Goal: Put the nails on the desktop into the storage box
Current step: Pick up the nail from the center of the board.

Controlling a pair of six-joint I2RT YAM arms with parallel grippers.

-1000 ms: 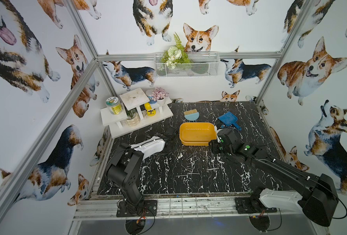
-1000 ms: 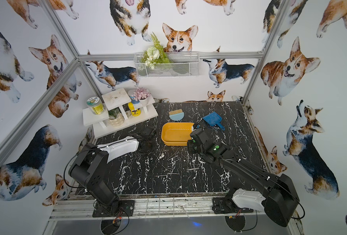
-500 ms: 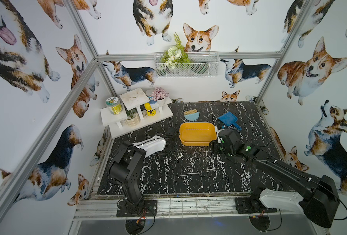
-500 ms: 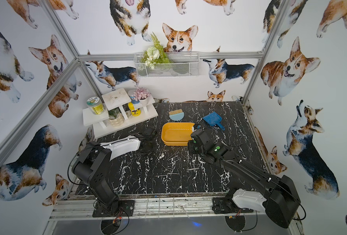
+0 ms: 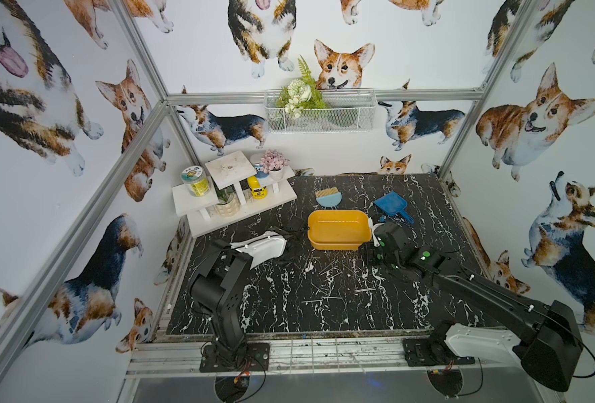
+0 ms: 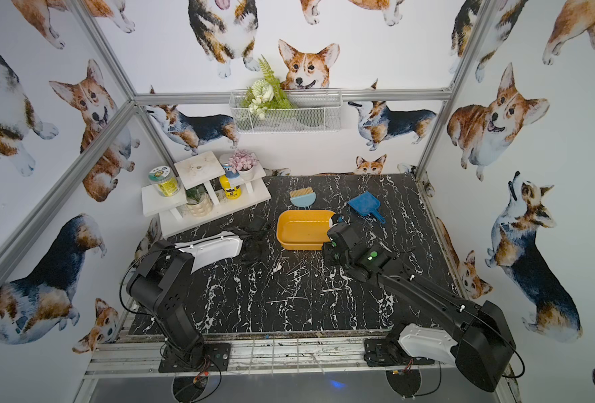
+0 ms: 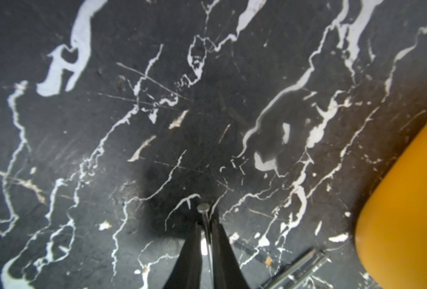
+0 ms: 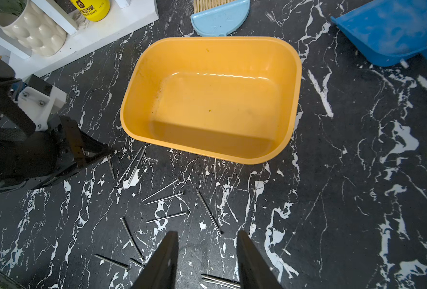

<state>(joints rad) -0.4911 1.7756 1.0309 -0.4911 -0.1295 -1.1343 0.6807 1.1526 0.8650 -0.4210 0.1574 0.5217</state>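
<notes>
The left jaws are pressed together on one nail. Its shaft runs along the narrow slot between the two black fingers, and its flat head pokes out past their tips. In the right wrist view that same nail slants out from the tips, low over the bench. Whether its free end touches the surface cannot be told. Just beside it two more nails lie side by side, between the left jaws and the near corner of the yellow box.

The right jaws are spread and grip nothing, with bare bench between their fingers. One long nail ends just ahead of the gap, another lies beside one finger, and a pair lies under the gap nearer the wrist.

Further out, the loose nails are scattered on the bench in front of the box, between the two arms, in both top views. Every nail in view lies outside the box. A blue dustpan and a pale blue brush sit beyond the box, and a white shelf stands at the far corner on the left arm's side.
</notes>
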